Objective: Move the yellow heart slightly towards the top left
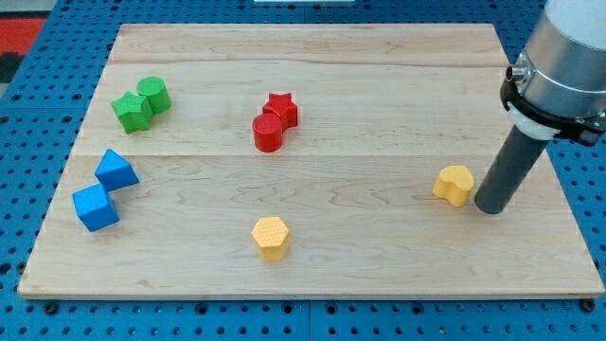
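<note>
The yellow heart (pixel 454 185) lies on the wooden board (pixel 312 57) at the view's right, a little below mid-height. My tip (pixel 491 208) rests on the board just to the right of the heart and slightly below it, very close to it or just touching. The dark rod rises from there to the grey arm at the view's top right.
A yellow hexagon (pixel 271 237) sits at bottom centre. A red star (pixel 281 109) and a red cylinder (pixel 268 133) touch near the centre. A green star (pixel 132 112) and a green cylinder (pixel 154 95) are at upper left. Two blue blocks (pixel 115 170) (pixel 96 206) are at left.
</note>
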`<act>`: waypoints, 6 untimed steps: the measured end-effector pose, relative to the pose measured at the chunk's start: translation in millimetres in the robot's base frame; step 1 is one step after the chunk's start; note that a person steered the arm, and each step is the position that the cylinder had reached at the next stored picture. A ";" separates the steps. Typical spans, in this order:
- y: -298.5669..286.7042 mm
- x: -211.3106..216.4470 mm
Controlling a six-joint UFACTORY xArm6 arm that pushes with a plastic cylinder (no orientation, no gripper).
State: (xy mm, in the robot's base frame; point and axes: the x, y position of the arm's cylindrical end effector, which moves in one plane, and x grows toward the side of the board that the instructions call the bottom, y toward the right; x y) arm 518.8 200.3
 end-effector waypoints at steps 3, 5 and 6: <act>-1.9 -0.2; -15.8 5.0; -15.8 -32.1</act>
